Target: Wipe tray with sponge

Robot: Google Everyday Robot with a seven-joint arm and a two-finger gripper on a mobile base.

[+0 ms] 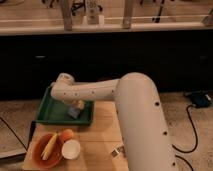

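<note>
Down in the dark green tray [48, 114], the robot's gripper [75, 106] meets the sponge [74, 113] as its white arm [95, 91] sweeps in from the right, bends at a rounded joint over the tray's far edge and drops into the tray's right half. The gripper sits tucked under the arm's end, directly on top of the sponge; whether the jaws are clamped on it or merely resting against it cannot be told. The sponge, yellow on its upper side and bluish-grey on the lower, lies on the tray floor near the right rim.

The tray occupies the far left part of a wooden counter [102, 135]. Just in front of it stands a red-orange bowl [40, 159] with a banana [49, 145] lying in it. An orange fruit [66, 134] sits beside the bowl's right edge, and a white cup [71, 149] stands just in front of the fruit, touching or nearly touching the bowl. A small dark-and-white object [117, 151] lies farther right on the counter, close against the robot's body.

Behind the counter runs a dark cabinet front [150, 55] over a speckled floor [190, 120], where a black cable [194, 131] trails at right.
</note>
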